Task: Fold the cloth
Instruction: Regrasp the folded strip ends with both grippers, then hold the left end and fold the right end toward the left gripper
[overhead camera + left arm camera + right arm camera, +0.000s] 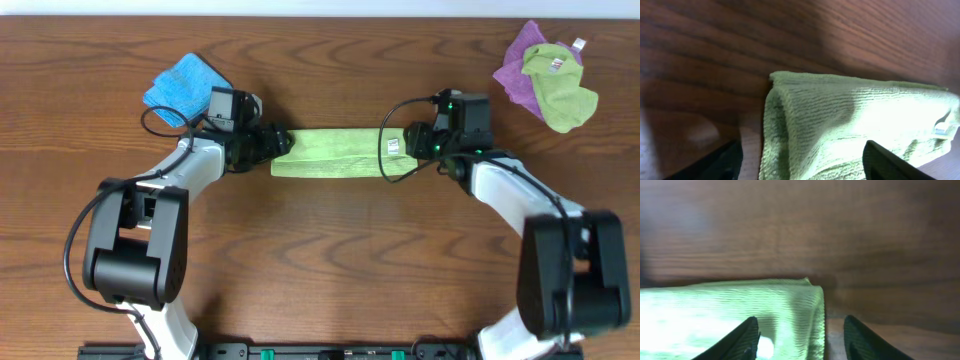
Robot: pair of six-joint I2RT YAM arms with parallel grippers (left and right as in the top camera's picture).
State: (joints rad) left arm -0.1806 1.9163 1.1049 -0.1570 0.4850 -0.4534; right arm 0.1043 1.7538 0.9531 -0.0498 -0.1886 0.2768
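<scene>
The green cloth (pixel 335 155) lies near the middle of the table (pixel 330 270), already doubled into a narrow strip. Its long axis runs straight across from one arm to the other. Each end has an arm at it: the left gripper (pixel 275 143) sits at the strip's left end and the right gripper (pixel 400 140) at the end with the small white tag (pixel 392 146). The left arm is nearer, since the right gripper is still held above the fabric. If the next fold brings one short end over to the other, I'd guess either arm could carry it along that axis.

From above I can't tell how the jaws stand, because the wrist housings cover them. The wrist cameras show it. On the left, the two dark fingers (pixel 722 162) are spread wide, with the rounded, doubled end of the cloth lying between them and nothing pinched. On the right, the fingers (pixel 742 337) are also spread. They straddle the cloth's corner, which stops short of the far finger and leaves bare wood there.

Only the overhead view takes in the rest: a blue cloth (pixel 185 88) bunched beyond the left arm, and a purple cloth (pixel 520 60) with another green one (pixel 565 95) heaped on it at the far right corner, well apart from the work.
</scene>
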